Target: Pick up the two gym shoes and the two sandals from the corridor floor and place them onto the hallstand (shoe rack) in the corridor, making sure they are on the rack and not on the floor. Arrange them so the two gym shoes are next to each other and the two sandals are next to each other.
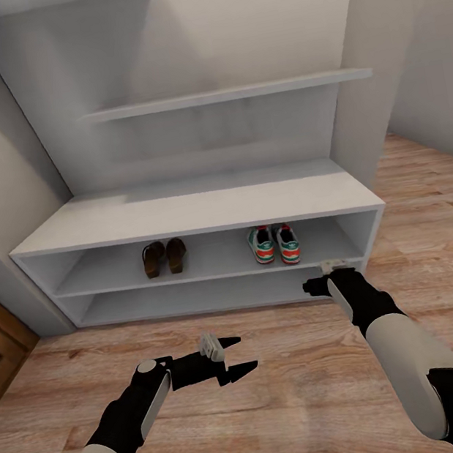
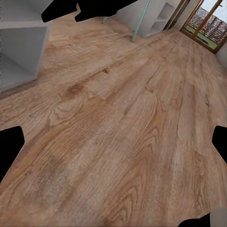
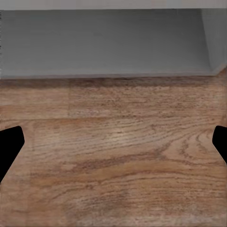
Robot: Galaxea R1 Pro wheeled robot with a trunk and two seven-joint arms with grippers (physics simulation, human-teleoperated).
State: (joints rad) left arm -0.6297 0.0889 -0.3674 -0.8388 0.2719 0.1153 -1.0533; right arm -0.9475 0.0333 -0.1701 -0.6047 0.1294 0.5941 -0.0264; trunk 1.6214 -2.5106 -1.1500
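Right pincer (image 1: 317,279) just below gym shoes (image 1: 274,243), empty.

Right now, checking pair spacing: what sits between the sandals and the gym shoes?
Nothing: bare shelf of the hallstand separates sandals from gym shoes, head view.

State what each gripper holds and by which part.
Nothing is held. The left gripper hangs open above the brown wood-plank floor; the right gripper is open, with only floor between its fingers.

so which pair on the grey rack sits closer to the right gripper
The white gym shoes with green stripes, at the right end of the light-grey hallstand's upper cubby, just above the right gripper. The dark brown sandals sit further left.
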